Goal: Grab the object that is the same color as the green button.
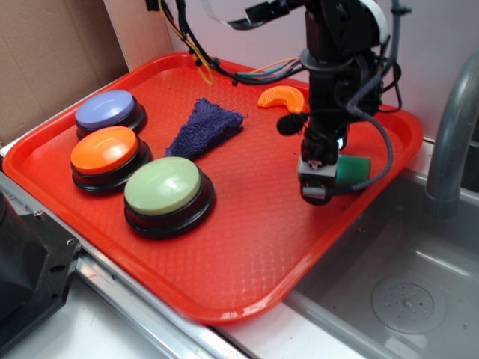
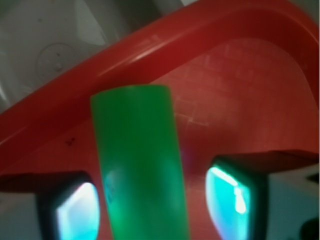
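Lowered over the right side of one red tray, the pincer stands wide, a gap showing on each side of the single green cylinder lying between its fingers. Three buttons sit left: green button, orange, lavender. One blue cloth, one orange slice.

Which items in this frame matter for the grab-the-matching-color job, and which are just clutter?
Belongs to the job:
green cylinder, between the hand's fingers
green button, the color reference

Just lying about:
orange button
lavender button
blue cloth
orange slice
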Robot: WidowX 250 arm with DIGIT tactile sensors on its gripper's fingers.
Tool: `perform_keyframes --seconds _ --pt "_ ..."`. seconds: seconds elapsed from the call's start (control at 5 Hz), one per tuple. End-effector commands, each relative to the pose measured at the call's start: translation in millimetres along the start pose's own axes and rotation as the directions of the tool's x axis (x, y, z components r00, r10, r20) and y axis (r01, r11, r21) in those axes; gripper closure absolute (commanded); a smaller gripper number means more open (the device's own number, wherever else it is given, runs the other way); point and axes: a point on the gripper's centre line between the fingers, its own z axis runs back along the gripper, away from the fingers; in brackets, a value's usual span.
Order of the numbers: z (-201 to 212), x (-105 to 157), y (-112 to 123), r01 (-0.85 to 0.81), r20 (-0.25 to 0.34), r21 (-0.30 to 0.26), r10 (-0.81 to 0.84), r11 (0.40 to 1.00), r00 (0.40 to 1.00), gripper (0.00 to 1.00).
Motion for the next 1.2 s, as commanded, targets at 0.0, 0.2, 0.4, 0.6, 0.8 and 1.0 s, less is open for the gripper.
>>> perform_keyframes --seconds 0.0,0.2,0.4,0.6,0.8,1.0 --pt "22 -2 6 -0.13 0.013 0.077 0.129 0.989 0.991 1.0" --pt "71 -30 21 -0.377 0.087 0.118 0.368 0.919 0.926 1.0" --pt "118 -73 37 -0.602 0.17 0.092 0.584 0.793 0.794 1.0" --pt "165 -110 40 -0.774 0.12 0.109 0.765 0.624 0.633 1.0" --pt "174 -133 36 -0.869 -0.033 0.222 0.895 0.441 0.446 1.0" --pt "183 -155 25 -0.933 -0.111 0.275 0.971 0.233 0.21 1.0"
